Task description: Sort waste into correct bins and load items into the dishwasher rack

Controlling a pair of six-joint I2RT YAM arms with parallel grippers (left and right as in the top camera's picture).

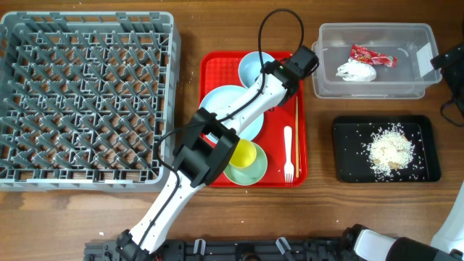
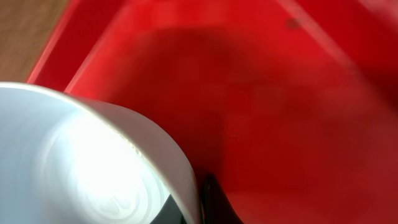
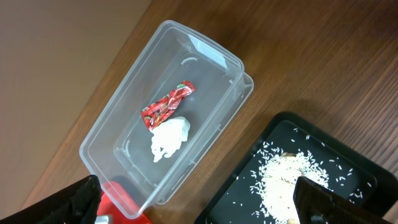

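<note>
Pale blue bowl (image 1: 251,67) at 12 o'clock end of red tray (image 1: 210,72), rim clamped in left pincer (image 1: 275,69). Right pincer (image 3: 199,196) apart, farther off, at clear tub's (image 1: 330,72) 3 o'clock.

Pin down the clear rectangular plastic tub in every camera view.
Overhead: the clear rectangular plastic tub sits at upper right, above the shallow black rectangular tray.
Left wrist: not in it.
Right wrist: centre-left, lying diagonally, with the black tray at lower right.
Shared landmark: the shiny red snack wrapper beside the crumpled white tissue, both inside the tub.
</note>
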